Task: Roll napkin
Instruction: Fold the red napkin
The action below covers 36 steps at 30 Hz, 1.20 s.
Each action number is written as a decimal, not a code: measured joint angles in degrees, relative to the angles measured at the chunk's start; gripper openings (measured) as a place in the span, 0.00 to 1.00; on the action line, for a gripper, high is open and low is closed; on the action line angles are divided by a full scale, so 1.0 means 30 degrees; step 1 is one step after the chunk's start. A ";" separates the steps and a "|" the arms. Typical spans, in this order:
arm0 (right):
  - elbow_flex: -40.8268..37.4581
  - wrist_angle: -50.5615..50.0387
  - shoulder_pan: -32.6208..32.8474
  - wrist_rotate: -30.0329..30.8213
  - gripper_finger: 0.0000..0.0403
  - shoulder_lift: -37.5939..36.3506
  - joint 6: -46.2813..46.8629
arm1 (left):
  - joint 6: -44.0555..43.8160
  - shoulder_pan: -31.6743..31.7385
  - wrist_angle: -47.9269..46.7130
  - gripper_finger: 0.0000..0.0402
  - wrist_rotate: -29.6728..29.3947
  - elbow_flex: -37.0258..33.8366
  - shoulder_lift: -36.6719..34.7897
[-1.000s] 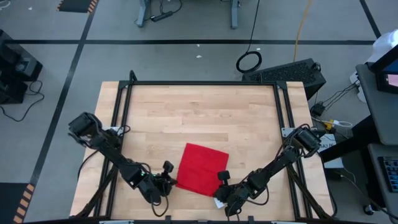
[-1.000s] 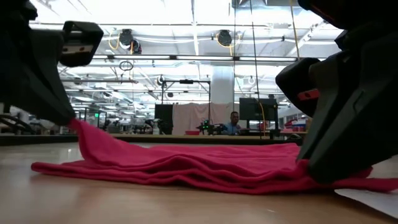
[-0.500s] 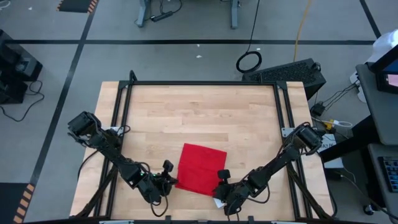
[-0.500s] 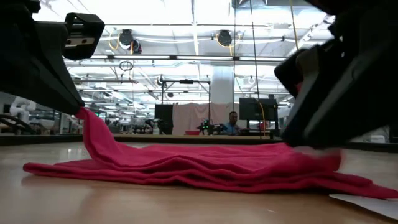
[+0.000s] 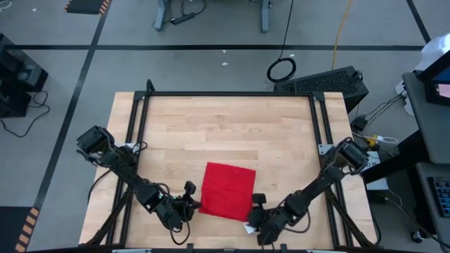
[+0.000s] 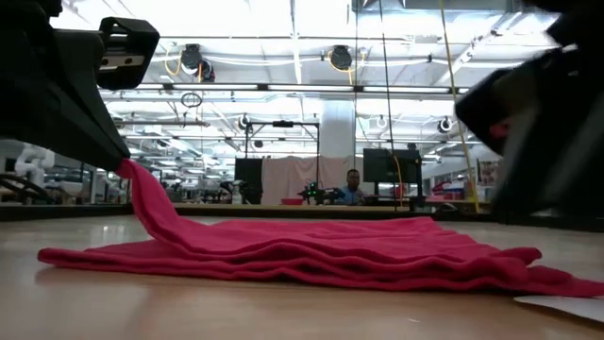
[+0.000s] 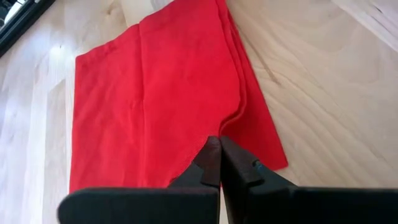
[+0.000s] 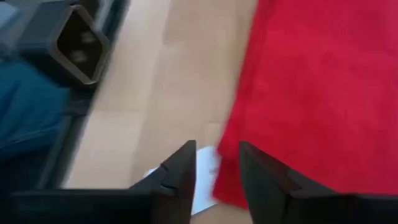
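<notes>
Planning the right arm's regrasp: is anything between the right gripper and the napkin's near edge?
Nothing visible. The right gripper hangs open just off the napkin edge, with only bare table and a white tag between. The left gripper pinches the opposite corner.

No text, label, brand, number or sign can be read in any view: nothing legible stands on the tabletop (image 5: 225,126), and the distant room fixtures behind it are too small to make out.
</notes>
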 joint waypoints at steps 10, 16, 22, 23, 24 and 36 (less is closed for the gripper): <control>-0.0007 0.0819 0.0276 0.2028 0.43 0.1178 0.0340 | -0.0015 0.0342 0.0025 0.00 0.0015 0.0000 0.0000; -0.0036 0.1143 0.0165 0.1951 0.39 0.1500 -0.0081 | -0.0165 0.0328 0.0027 0.00 0.0134 0.0000 0.0000; -0.0036 0.1268 0.0129 0.1949 0.29 0.1500 -0.0349 | -0.0495 0.0335 -0.0010 0.00 0.0146 0.0000 0.0000; -0.0036 0.1268 0.0129 0.1955 0.27 0.1500 -0.0349 | -0.0503 0.0335 -0.0007 0.00 0.0146 0.0000 0.0000; -0.0036 0.1275 0.0129 0.1955 0.25 0.1500 -0.0349 | -0.0503 0.0335 -0.0016 0.00 0.0146 0.0000 0.0000; -0.0036 0.1249 0.0129 0.1835 0.06 0.1159 -0.0863 | -0.0495 0.0328 -0.0040 0.00 0.0153 0.0000 0.0000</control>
